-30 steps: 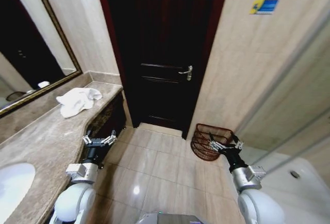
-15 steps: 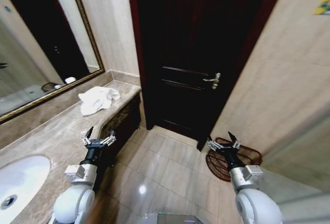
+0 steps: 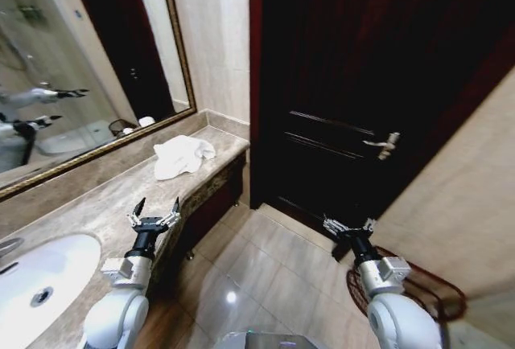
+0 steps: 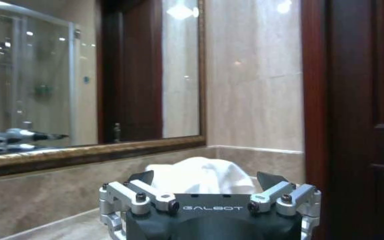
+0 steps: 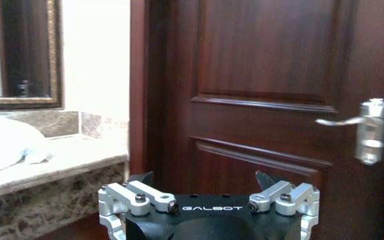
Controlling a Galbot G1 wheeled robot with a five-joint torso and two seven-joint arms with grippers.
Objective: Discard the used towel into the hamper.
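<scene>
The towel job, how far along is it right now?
Nothing is done yet: the white towel lies crumpled on the marble counter, untouched. Both the left gripper and right gripper are open and empty. Left to do: grasp the towel and drop it in the hamper on the floor.

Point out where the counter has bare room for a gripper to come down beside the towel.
Bare marble runs between the sink and the towel, bordered by the mirror ledge and the counter front edge, where the open left gripper hangs. The far end near the door is crowded by the towel.
</scene>
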